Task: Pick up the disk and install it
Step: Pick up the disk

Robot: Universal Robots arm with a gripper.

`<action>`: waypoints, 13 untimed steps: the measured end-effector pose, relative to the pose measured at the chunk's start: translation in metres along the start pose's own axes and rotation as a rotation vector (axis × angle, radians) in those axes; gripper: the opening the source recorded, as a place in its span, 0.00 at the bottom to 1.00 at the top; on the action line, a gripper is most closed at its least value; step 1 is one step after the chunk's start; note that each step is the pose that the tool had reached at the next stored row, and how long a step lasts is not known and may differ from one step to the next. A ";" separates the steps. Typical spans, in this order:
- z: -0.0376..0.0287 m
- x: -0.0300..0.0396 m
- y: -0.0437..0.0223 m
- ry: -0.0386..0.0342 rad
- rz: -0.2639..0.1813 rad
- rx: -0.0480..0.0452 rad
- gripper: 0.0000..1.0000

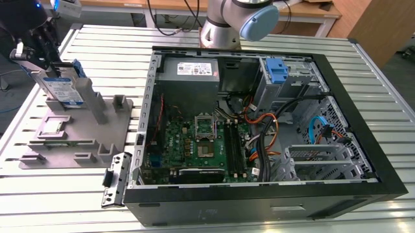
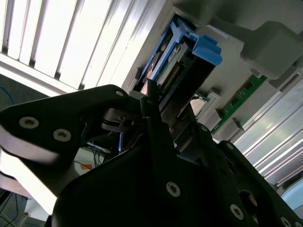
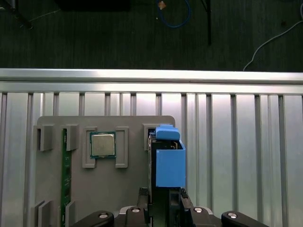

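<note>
Fingers (image 2: 152,113) clamped on disk (image 1: 61,90), upright in grey fixture (image 1: 77,141), exterior view's left. Stiff, heavy-ish, prob. shock-fragile; hold metal flanks, not blue rails (image 3: 170,165).

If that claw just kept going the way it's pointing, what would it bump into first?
The disk: the gripper points down at it, standing on edge in the grey holder, right at its tip. Whether they already touch, I cannot tell.

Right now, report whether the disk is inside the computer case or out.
Out. The disk stands on edge in the grey fixture, outside the open computer case, with the gripper at its top.
</note>
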State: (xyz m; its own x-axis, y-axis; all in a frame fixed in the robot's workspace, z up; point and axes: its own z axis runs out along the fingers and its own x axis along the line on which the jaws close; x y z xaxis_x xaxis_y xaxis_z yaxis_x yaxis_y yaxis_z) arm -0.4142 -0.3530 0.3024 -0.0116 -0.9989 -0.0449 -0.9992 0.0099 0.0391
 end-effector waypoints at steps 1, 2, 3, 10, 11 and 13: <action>-0.0004 0.0000 0.0000 -0.0001 0.000 0.0000 0.35; -0.0009 0.0000 0.0000 0.0000 0.000 0.0000 0.35; -0.0015 -0.0001 0.0001 0.0000 0.000 -0.0001 0.35; -0.0025 -0.0001 0.0001 0.0000 0.000 0.0000 0.35; -0.0025 -0.0001 0.0001 0.0000 0.000 -0.0001 0.35; -0.0025 -0.0001 0.0001 0.0000 0.000 0.0000 0.35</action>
State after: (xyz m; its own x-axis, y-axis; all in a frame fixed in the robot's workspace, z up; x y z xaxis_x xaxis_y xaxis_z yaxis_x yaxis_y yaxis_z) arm -0.4142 -0.3530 0.3049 -0.0116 -0.9989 -0.0448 -0.9992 0.0099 0.0391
